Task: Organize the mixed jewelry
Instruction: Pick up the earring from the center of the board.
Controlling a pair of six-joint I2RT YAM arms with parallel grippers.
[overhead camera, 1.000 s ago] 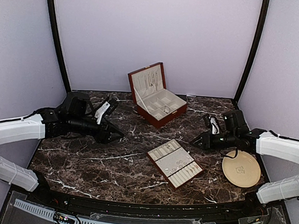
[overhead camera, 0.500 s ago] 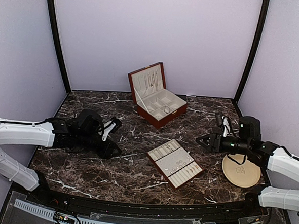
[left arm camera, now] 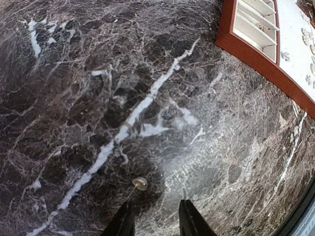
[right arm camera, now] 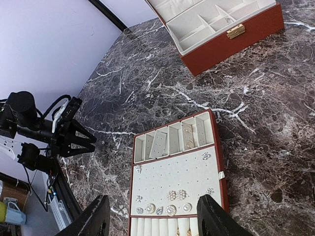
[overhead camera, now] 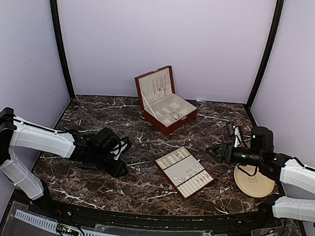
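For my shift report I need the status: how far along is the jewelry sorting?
Done: several earrings sit in the tray. In hand: nothing; the right gripper is open and empty, and the left gripper, open, hovers close to one small stud on the table. Left: at least that stud.

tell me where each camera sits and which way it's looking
Top external: above and behind the arms, facing the table; both arms, box, tray, plate show.
Left wrist: on the left arm, looking down at the table; own fingers show, a small round piece ahead.
Right wrist: on the right arm, looking left across the tray; own fingers, the left gripper show.
Both wrist views share the tray.
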